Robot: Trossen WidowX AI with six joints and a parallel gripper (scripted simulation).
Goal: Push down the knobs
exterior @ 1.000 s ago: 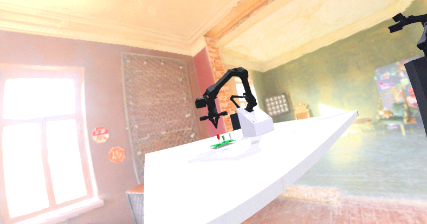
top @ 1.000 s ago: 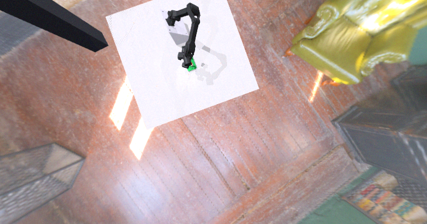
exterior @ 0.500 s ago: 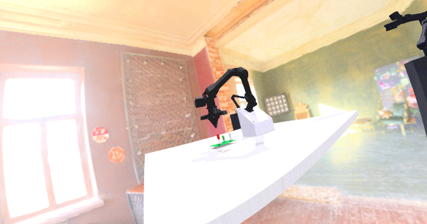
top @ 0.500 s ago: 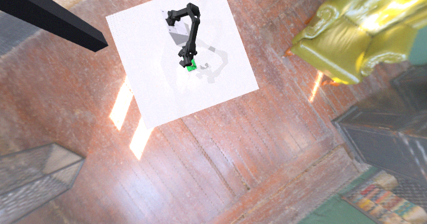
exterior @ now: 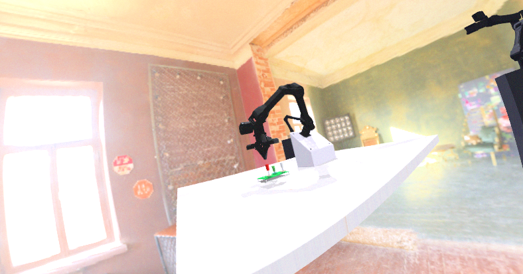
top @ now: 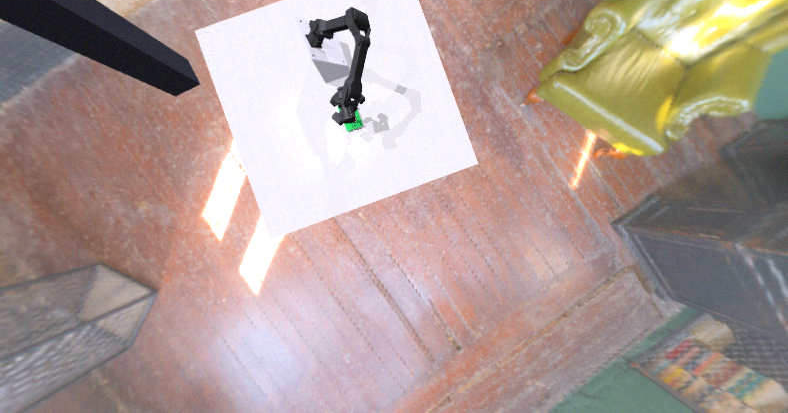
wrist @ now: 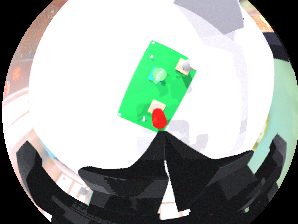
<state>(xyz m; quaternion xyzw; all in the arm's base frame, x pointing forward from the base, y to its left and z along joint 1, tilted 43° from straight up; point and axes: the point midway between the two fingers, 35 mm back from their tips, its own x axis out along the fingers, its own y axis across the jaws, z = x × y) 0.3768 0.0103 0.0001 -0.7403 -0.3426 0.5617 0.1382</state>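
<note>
The green circuit board (top: 353, 125) (exterior: 271, 177) (wrist: 140, 90) stands on the table below the gripper. A red knob (exterior: 267, 167) (wrist: 159, 119) sits high over its potentiometer near one end of the board. A green knob (exterior: 273, 168) (wrist: 159, 75) stands near the middle, over a blue base. A grey-white knob or shaft (exterior: 282, 166) (wrist: 187, 65) stands near the far edge. How far each is down is too small to tell exactly. My gripper (exterior: 265, 158) (wrist: 162, 132) is shut and empty. Its tips are a little above the red knob, apparently apart from it.
The white table (top: 386, 167) (exterior: 226, 213) carries the arm's grey-white base block (top: 329, 71) (exterior: 318, 154), which stands behind the board. A black post (top: 110, 35) reaches in beside the table, and a second dark arm (exterior: 497, 19) is at far right.
</note>
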